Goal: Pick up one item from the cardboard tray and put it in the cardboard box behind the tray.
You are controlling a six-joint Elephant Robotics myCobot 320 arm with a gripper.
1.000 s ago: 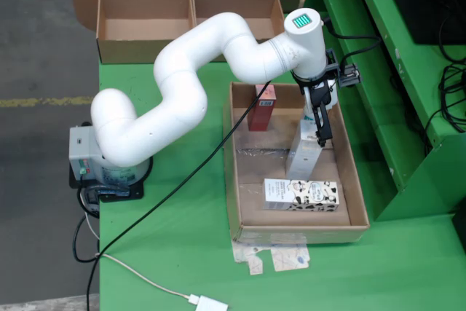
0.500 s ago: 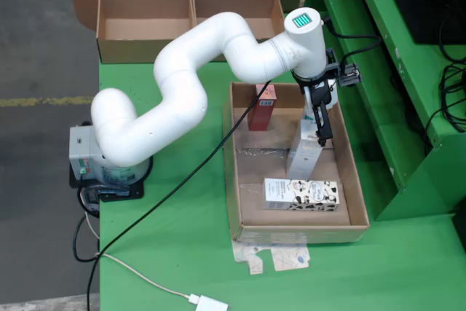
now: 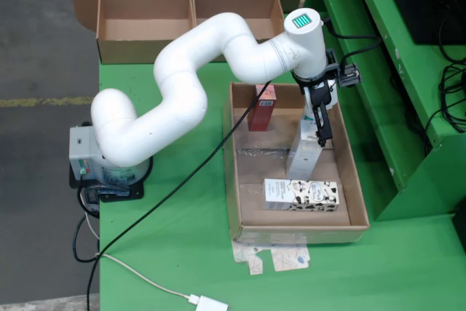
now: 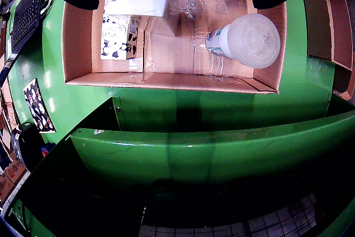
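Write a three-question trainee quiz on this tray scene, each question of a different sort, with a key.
1. True or false: in the fixed view, the red carton stands upright near the far end of the cardboard tray.
2. Multiple choice: in the fixed view, the hand is
A. over the cardboard box behind the tray
B. above the tray, still higher than the cartons
C. over the bare green table
3. Fill in: the cow-patterned carton lies on its ____ near the tray's front wall.

Key: 1 true; 2 B; 3 side
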